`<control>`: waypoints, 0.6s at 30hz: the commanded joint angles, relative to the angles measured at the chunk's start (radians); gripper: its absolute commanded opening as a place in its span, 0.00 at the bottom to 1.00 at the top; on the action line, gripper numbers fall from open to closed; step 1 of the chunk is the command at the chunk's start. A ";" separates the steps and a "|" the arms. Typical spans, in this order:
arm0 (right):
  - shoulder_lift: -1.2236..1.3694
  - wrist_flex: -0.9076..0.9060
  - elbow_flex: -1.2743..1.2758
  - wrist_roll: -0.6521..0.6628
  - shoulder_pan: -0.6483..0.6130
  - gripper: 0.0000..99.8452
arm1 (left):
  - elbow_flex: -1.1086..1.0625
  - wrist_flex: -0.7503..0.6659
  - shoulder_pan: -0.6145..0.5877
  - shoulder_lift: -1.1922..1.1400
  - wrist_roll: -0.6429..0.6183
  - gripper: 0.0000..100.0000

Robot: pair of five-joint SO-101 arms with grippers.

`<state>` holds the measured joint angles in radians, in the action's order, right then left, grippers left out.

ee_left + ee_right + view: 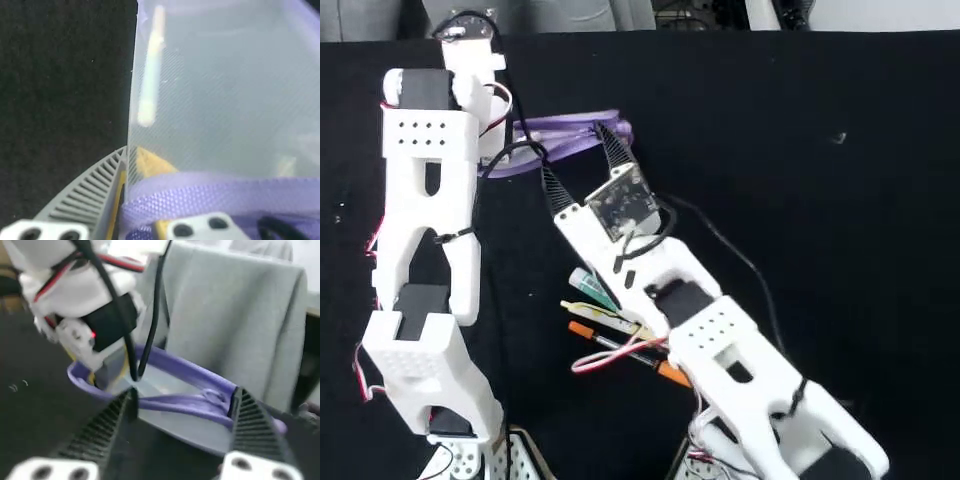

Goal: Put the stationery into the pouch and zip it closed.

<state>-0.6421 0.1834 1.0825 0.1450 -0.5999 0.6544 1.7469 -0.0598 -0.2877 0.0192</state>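
The clear pouch [575, 140] with a purple zip edge is held up over the back of the black table. My left gripper [127, 167] is shut on one end of the pouch [210, 100], at its purple rim. A pale pen [150, 70] lies inside it. My right gripper [585, 168] is open, its black fingers straddling the pouch's near edge; the right wrist view shows the open purple mouth [185, 390] between the fingers of the right gripper [180, 427]. Several pens [605, 318], one orange [665, 370], lie on the table partly under the right arm.
The left arm [425, 230] stands along the left side of the black table [840, 200]. A grey cloth-covered shape [235, 310] rises behind the table's far edge. Black and red cables [125, 315] hang by the left gripper.
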 commanded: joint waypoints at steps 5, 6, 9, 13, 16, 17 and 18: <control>-0.375 -0.422 -0.056 0.104 -0.006 0.28 | -0.015 0.000 -0.042 -0.017 -0.005 0.03; -0.423 -0.497 -0.073 0.123 -0.006 0.28 | -0.019 -0.009 -0.061 -0.017 -0.003 0.03; -0.527 -0.723 -0.119 0.137 -0.005 0.26 | -0.021 -0.012 -0.122 -0.017 -0.003 0.03; -0.539 -0.936 -0.148 0.138 -0.003 0.24 | -0.013 -0.012 -0.186 -0.017 -0.002 0.03; -0.496 -1.019 -0.122 0.140 -0.003 0.24 | -0.021 -0.038 -0.225 -0.017 0.032 0.03; -0.473 -1.039 -0.111 0.141 -0.003 0.24 | -0.019 -0.040 -0.245 -0.017 0.034 0.03; -0.447 -1.054 -0.099 0.141 -0.003 0.24 | -0.016 -0.040 -0.262 -0.018 0.034 0.03</control>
<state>-1.1546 -0.7940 0.9904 0.2723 -0.5984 0.6529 1.7146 -0.2225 -0.2923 0.0330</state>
